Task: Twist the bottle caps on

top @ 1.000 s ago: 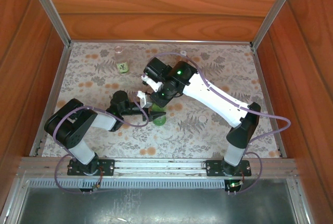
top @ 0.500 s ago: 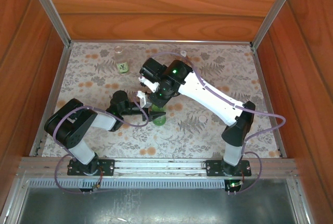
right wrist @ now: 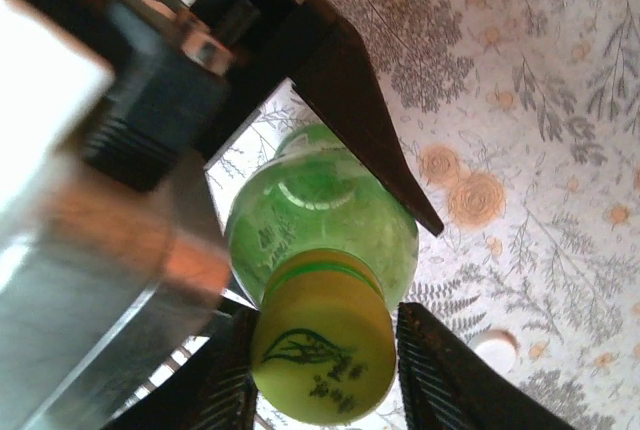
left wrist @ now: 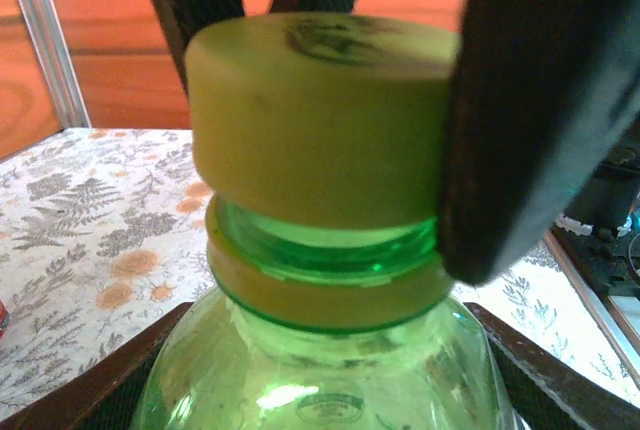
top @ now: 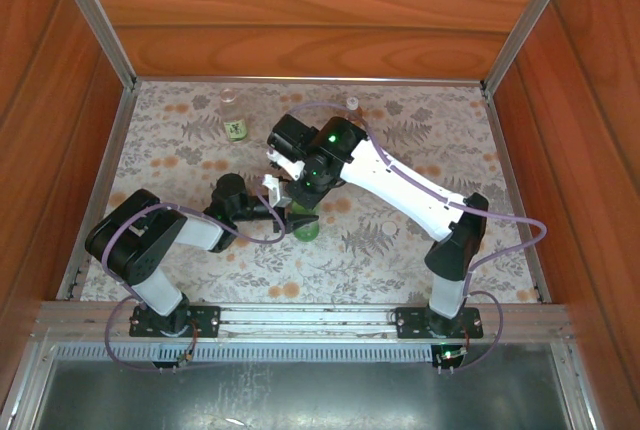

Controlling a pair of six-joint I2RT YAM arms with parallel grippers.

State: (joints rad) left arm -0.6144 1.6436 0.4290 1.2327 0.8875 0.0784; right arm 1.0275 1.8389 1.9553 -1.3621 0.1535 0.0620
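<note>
yellow-green cap (right wrist: 320, 350), between opening right fingers (right wrist: 440, 380), sits atop green bottle (right wrist: 325, 215) clamped by left fingers (right wrist: 360, 120).

The bench (top: 180, 150) is viewed from high above, behind the arm bases (top: 300, 322). The green bottle (left wrist: 320, 370) is seen side-on, very close, from the left wrist, and from above its yellow-green cap (right wrist: 320, 350) from the right wrist; it is shared by all views.

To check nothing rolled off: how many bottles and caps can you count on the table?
Bottles: 2, the green bottle and the labelled bottle.
Caps: 2, the yellow-green cap and the white cap.
Total: 4.
One small pale thing at the back: cannot tell.
</note>
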